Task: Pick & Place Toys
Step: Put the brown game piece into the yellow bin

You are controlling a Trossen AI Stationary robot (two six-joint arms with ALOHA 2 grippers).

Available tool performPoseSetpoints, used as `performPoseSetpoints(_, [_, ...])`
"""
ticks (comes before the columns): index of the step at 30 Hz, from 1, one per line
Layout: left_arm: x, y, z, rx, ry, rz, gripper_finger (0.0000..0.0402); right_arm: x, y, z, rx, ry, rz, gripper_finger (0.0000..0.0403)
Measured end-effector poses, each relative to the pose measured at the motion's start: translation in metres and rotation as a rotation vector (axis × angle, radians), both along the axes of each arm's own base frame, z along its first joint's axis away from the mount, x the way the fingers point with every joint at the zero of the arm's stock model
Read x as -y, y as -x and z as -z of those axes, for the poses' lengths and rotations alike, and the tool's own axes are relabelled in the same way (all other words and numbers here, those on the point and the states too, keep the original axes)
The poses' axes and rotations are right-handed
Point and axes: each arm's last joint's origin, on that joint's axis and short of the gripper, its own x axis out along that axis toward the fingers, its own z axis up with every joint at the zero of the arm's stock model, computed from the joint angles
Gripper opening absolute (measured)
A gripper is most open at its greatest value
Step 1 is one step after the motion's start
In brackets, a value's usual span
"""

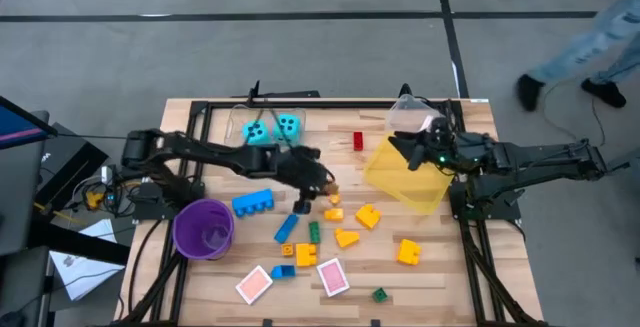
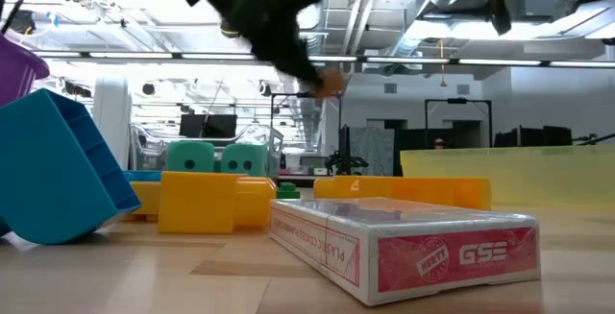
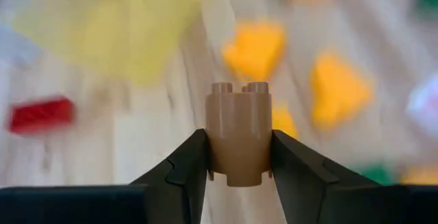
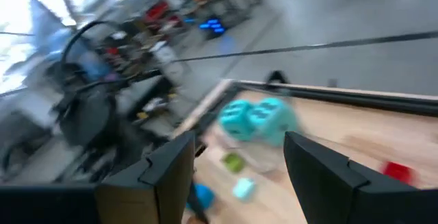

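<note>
My left gripper (image 3: 238, 142) is shut on a small tan round brick (image 3: 238, 131) with two studs, above the table's middle (image 1: 325, 182). Below it lie yellow bricks (image 1: 367, 216), blue bricks (image 1: 254, 202), green and orange bricks and two pink cards (image 1: 332, 277). Two cyan dice (image 1: 275, 129) sit at the far side, and a red brick (image 1: 358, 141) lies near them. My right gripper (image 4: 239, 142) is open with nothing between its fingers and hangs over the yellow bin (image 1: 405, 172) at the right. My left gripper pinches the tan brick's round side wall (image 3: 213, 142) between its two fingers, one on each side. The fingers slant down from the table's left. The brick is lifted clear of the table (image 2: 330, 82), its studs pointing away from the wrist.
A purple cup (image 1: 204, 229) stands near the left front. The translucent yellow bin stands at the right. A pink card box (image 2: 413, 247) lies close to the low camera. A person's legs (image 1: 575, 62) show on the floor beyond the table's far right.
</note>
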Motion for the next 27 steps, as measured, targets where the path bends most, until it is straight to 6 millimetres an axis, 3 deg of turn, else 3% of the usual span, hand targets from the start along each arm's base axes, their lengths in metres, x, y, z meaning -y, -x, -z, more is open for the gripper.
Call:
performPoseSetpoints(6, [-0.014, 0.004, -0.056, 0.359, 0.269, -0.137, 0.013, -0.003, -0.01, -0.008, 0.094, 0.007, -0.105, 0.0217])
performPoseSetpoints(10, [-0.023, 0.002, -0.076, 0.511, 0.495, -0.12, 0.013, -0.006, -0.022, -0.01, 0.121, 0.071, -0.189, 0.0217])
performPoseSetpoints(17, [-0.032, 0.003, -0.082, 0.495, 0.752, -0.046, 0.0129, -0.01, -0.041, -0.013, 0.181, 0.198, -0.293, 0.0217])
performPoseSetpoints(27, [-0.03, 0.003, -0.084, 0.502, 0.784, -0.036, 0.0131, -0.018, -0.066, -0.012, 0.185, 0.31, -0.449, 0.0217])
